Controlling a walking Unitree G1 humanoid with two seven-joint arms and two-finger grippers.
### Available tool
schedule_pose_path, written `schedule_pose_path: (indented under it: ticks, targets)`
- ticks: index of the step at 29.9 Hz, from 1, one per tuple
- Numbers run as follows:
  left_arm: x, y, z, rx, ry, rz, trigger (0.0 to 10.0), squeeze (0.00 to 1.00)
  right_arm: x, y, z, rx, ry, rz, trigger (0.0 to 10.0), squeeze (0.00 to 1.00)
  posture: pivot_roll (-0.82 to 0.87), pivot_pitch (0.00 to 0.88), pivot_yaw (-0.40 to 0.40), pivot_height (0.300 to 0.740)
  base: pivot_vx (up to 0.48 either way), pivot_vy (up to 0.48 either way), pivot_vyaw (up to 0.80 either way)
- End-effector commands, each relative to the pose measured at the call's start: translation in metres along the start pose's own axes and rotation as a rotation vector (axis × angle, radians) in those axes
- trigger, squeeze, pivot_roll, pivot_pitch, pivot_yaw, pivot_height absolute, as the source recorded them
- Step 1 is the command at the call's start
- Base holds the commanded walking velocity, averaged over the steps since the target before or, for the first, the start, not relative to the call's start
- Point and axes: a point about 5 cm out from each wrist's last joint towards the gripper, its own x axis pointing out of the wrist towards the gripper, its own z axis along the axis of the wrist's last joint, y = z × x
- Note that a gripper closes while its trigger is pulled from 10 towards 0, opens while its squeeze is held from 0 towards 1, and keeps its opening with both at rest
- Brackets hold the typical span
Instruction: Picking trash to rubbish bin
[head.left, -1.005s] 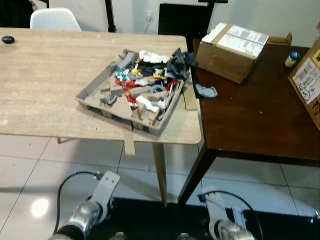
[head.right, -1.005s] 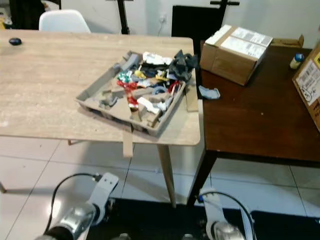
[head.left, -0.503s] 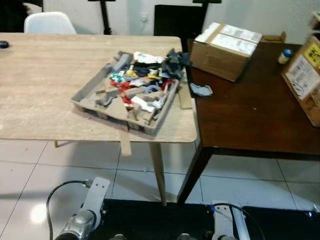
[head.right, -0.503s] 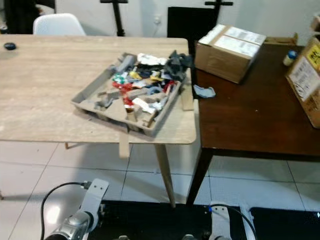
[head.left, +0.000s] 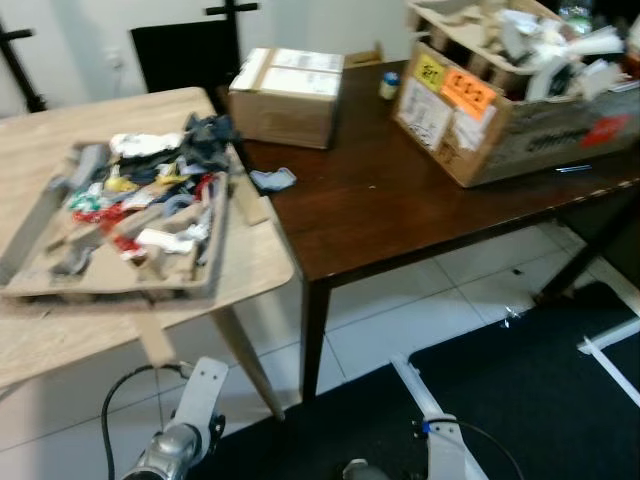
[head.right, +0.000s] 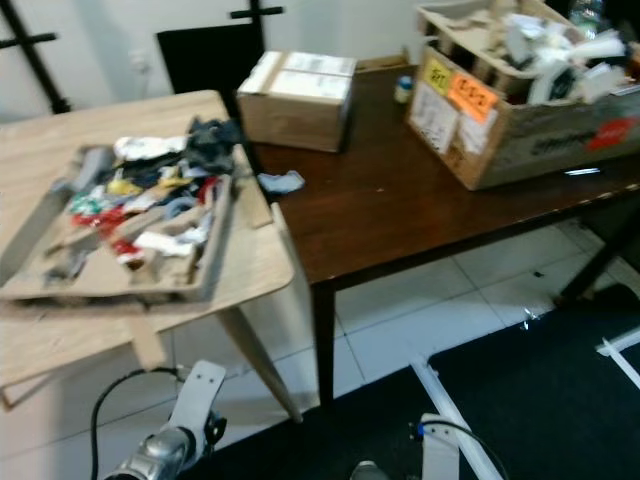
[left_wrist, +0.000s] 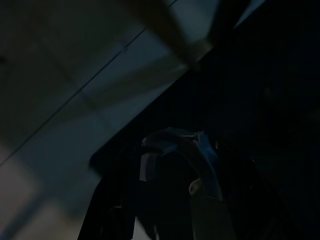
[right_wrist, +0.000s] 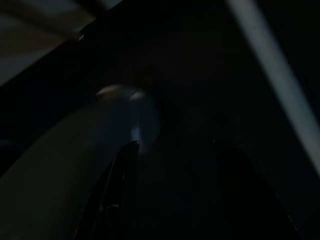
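Swinging rightward, the head camera has slid the tray of trash (head.left: 115, 215) toward the left edge and brought an open box of rubbish (head.left: 520, 95) on the dark tabletop (head.left: 400, 200) into sight, probably while searching for the bin. Both arms hang low; neither tool's grip state can be told.

Both our arms hang low at the bottom of the frame: left arm (head.left: 185, 430) at the lower left with its cable looping off, right arm (head.left: 440, 450) at bottom centre. Wrist views are too dark to read our fingers.
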Motion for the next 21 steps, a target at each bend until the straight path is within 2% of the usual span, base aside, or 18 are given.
schedule_pose_path:
  ticks: [1,12,21]
  targets:
    - [-0.0025,-0.0017,-0.0148,0.021,0.055,-0.017,10.0,0.00,-0.0005,-0.0007,-0.0038,0.020,0.007,-0.002,10.0,0.00,0.05,0.149,0.035,0.740,0.000,0.000,-0.80]
    - [-0.0037,-0.0011,-0.0192,0.053,0.062,-0.008,10.0,0.00,-0.0005,-0.0047,-0.0022,0.000,0.015,0.009,10.0,0.00,0.05,0.151,0.031,0.740,0.000,0.000,-0.80]
    - [-0.0032,-0.0036,-0.0182,0.010,0.052,-0.017,10.0,0.00,-0.0007,-0.0037,-0.0036,-0.027,0.021,0.022,10.0,0.00,0.04,0.150,0.030,0.740,0.000,0.000,-0.80]
